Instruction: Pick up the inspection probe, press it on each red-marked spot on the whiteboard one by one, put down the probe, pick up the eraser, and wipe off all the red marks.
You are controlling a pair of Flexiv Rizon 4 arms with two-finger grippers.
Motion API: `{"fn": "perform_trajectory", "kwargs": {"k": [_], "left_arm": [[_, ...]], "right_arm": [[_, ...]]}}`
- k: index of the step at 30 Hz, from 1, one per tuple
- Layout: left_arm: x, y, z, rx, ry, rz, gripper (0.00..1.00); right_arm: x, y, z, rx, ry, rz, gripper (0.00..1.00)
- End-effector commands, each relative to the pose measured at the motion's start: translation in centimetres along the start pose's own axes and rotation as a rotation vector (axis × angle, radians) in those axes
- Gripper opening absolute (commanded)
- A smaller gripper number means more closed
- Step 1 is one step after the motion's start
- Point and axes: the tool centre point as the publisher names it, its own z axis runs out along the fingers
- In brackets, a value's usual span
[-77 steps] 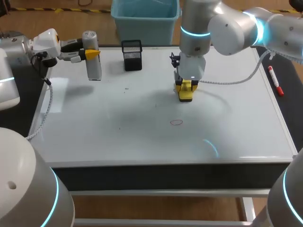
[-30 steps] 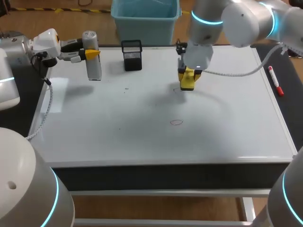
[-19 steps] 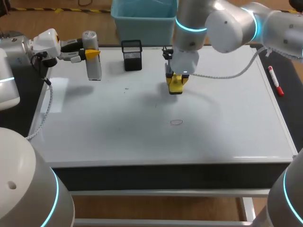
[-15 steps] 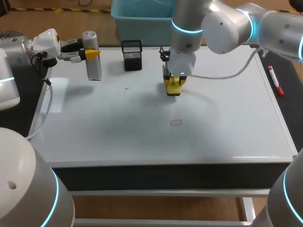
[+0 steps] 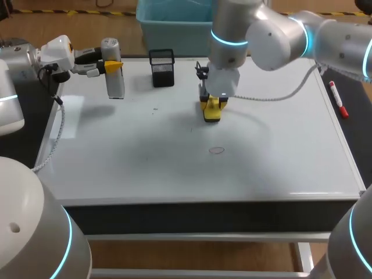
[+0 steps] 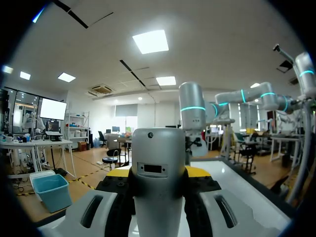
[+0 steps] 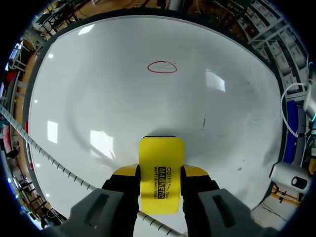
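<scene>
A white whiteboard (image 5: 145, 174) lies flat and covers almost the whole counter (image 5: 203, 216). Nearest to me on it is the only red mark (image 5: 217, 150) I can find, a small thin oval. A little behind it, the right jaws are clenched on the yellow eraser (image 5: 211, 109), which is low over the board; I cannot tell if it touches. In the right wrist view the eraser (image 7: 161, 175) points toward the oval (image 7: 162, 66), well apart from it. I judge that the wiping step is in hand. The next move calls for drawing the eraser to the oval, pressing it flat and rubbing. At the far left, the left jaws grasp the grey inspection probe (image 5: 112, 68), not yet put down. The eraser's back carries black print.
</scene>
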Motion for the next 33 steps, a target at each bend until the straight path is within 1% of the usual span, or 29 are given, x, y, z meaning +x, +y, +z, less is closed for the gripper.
{"fn": "perform_trajectory", "kwargs": {"k": [1, 9, 17, 33], "left_arm": [[0.0, -0.1, 0.0, -0.001, -0.001, -0.001, 0.0], [0.0, -0.1, 0.0, -0.001, -0.001, -0.001, 0.0], [0.0, -0.1, 0.0, -0.001, -0.001, -0.001, 0.0], [0.0, -0.1, 0.0, -0.001, -0.001, -0.001, 0.0]], "right_arm": [[0.0, -0.2, 0.3, -0.005, 0.004, -0.003, 0.0], [0.3, -0.1, 0.8, -0.019, 0.018, -0.001, 0.0], [1.7, -0.2, 0.8, -0.021, 0.03, 0.021, 0.0], [6.4, -0.2, 0.5, -0.016, 0.047, 0.111, 0.0]]}}
